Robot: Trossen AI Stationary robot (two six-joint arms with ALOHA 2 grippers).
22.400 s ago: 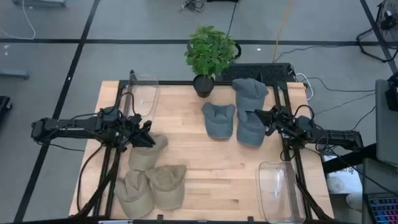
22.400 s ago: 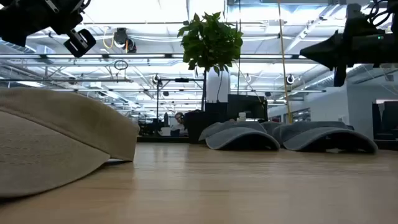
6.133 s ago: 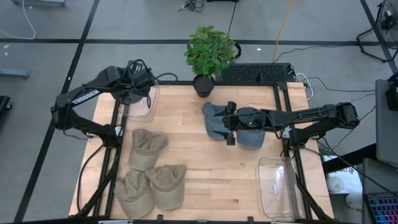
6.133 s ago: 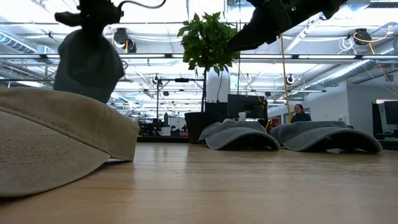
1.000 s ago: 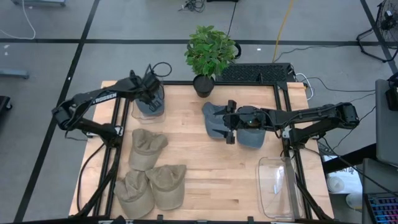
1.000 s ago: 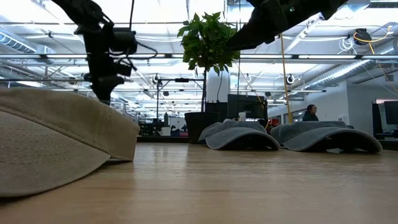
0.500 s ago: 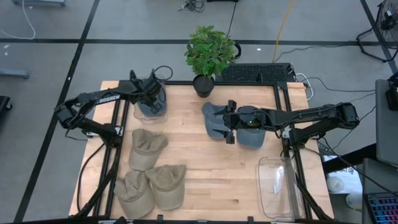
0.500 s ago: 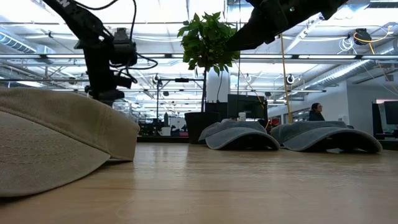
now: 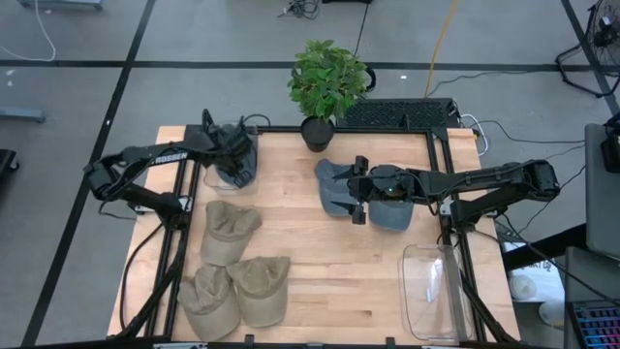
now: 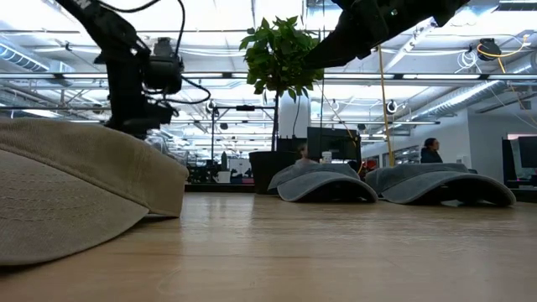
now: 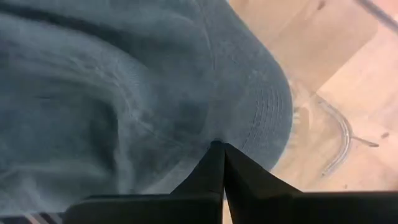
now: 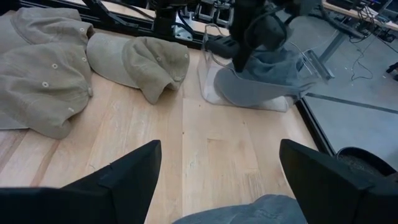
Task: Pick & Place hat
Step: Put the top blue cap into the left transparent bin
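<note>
A blue-grey hat (image 9: 235,167) lies in the clear bin (image 9: 215,155) at the table's far left, with my left gripper (image 9: 236,153) shut on it from above. The right wrist view shows that hat (image 12: 267,78) filling the bin under the dark gripper (image 12: 247,53). My right gripper (image 9: 355,191) hangs open above two more grey hats (image 9: 337,192) (image 9: 392,209) that lie on the table at the middle right; it touches nothing. Three tan hats (image 9: 229,231) (image 9: 260,289) (image 9: 207,302) lie at the near left. My left gripper pinches a fold of the hat's cloth (image 11: 214,142) between its shut fingertips, on the crown next to the brim (image 11: 270,106). The fingers come steeply from above. The hat sits in the bin below them, its cloth bunched up toward the fingertips.
A potted plant (image 9: 327,82) stands at the far edge. A second clear bin (image 9: 433,296) sits at the near right. Bare wood lies between the tan hats and that bin (image 9: 339,271).
My left gripper has sunk into the far-left bin with the blue-grey hat and has tipped steeper; the hat has moved from the middle right into the bin. It stays shut.
</note>
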